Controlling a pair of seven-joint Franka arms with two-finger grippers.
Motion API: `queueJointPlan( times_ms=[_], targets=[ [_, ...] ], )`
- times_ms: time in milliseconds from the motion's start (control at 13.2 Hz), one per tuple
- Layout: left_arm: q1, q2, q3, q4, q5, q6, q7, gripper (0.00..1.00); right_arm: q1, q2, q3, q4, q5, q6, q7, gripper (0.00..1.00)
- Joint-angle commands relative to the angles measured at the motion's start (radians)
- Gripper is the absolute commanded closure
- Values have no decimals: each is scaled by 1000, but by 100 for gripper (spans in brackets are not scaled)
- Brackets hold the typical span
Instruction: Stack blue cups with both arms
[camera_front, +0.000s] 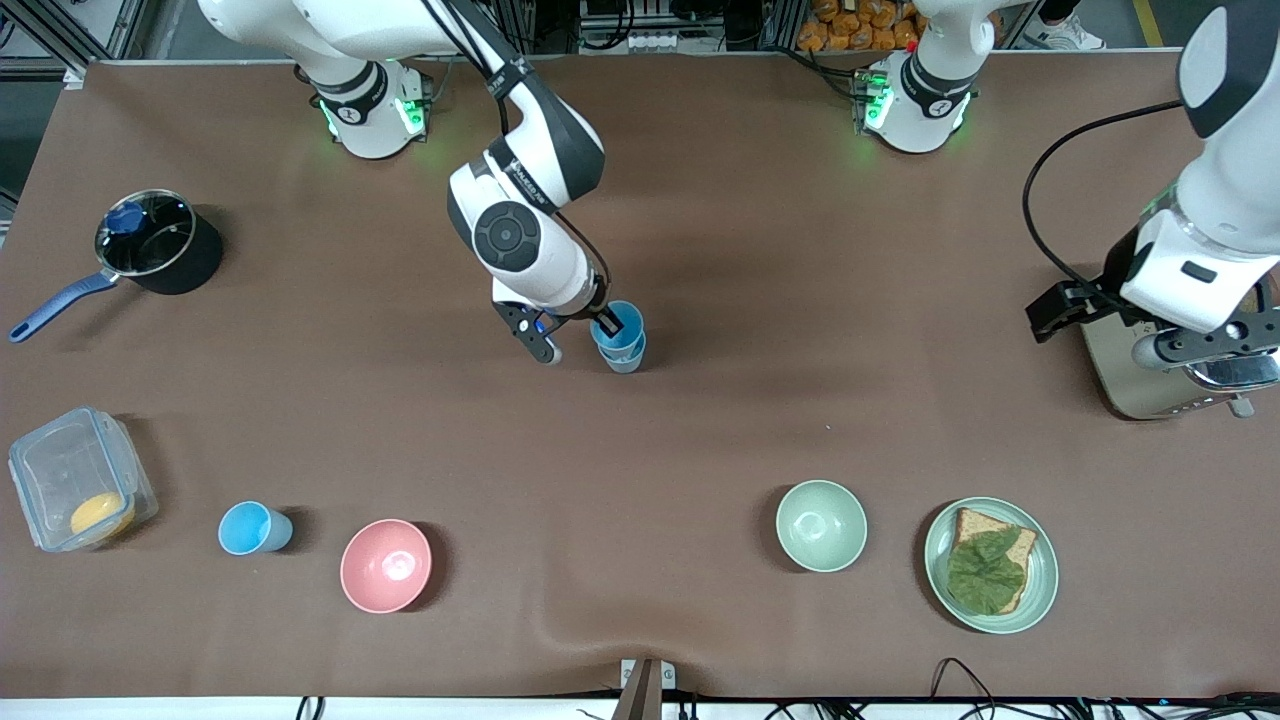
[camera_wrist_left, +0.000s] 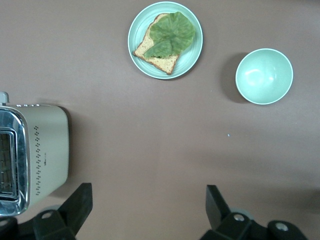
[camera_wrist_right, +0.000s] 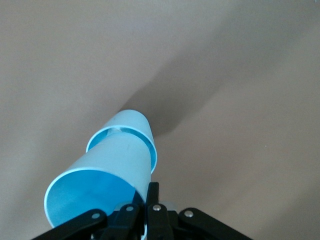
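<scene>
My right gripper (camera_front: 607, 327) pinches the bright blue cup's (camera_front: 620, 328) rim, apparently nested in the paler cup (camera_front: 627, 361), while my left gripper (camera_wrist_left: 147, 210) waits open above the toaster (camera_front: 1135, 375).

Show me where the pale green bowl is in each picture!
Front view: the pale green round bowl sits low in the picture, beside the green plate with bread and lettuce.
Left wrist view: the bowl is near the upper right, empty.
Right wrist view: not in it.
Shared landmark: the plate next to the bowl.
</scene>
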Motion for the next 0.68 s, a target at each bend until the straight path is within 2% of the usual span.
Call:
queueJointPlan(
  times_ms=[0, 152, 456, 532, 608],
  targets=[
    [-141, -30, 206, 2, -59, -21, 116, 0, 24, -4, -14, 0, 18, -7, 23, 100],
    [-218, -44, 327, 1, -92, -21, 161, 0, 24, -2, -14, 5, 16, -4, 23, 100],
    [-227, -110, 339, -56, -96, -30, 163, 0, 9, 2, -14, 11, 18, 2, 35, 100],
    [-221, -121, 339, -70, -98, -35, 163, 0, 10, 2, -16, 20, 18, -1, 49, 73],
    [-216, -150, 339, -99, -112, -35, 163, 0, 8, 2, -16, 22, 16, -6, 73, 31]
  ],
)
